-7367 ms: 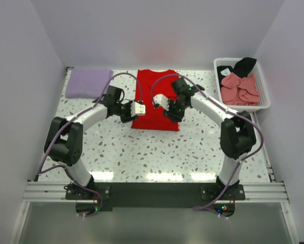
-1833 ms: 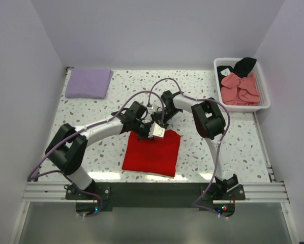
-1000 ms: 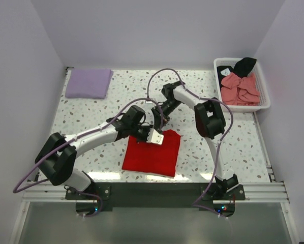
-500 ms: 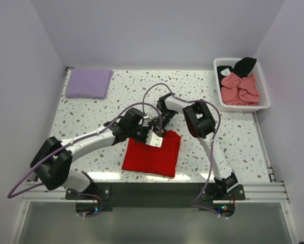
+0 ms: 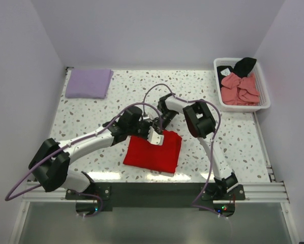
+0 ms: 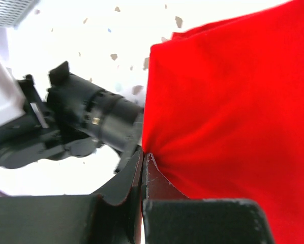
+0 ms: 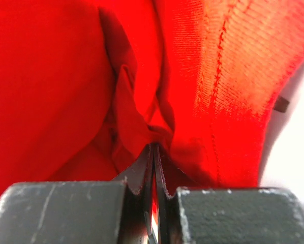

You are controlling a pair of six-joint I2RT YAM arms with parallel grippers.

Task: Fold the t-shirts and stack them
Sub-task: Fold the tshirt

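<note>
Speckled counter [image 5: 91, 117]: the red t-shirt [image 5: 153, 152] is being folded, its edge being gripped by tight-closed left claw [image 6: 143, 157] and right claw [image 7: 154, 152]; lowering, then release, is likely being called for.

Bright, even light is falling from overhead, and pale glare is pooling along the near edge of the desk [image 5: 91, 109]. In the left wrist view the desk is washing out to white, and the right gripper [image 6: 143, 155] is blurring near the lens. The right wrist view is showing the red t-shirt [image 7: 50, 76] oversaturated, its weave glowing orange at right.
</note>
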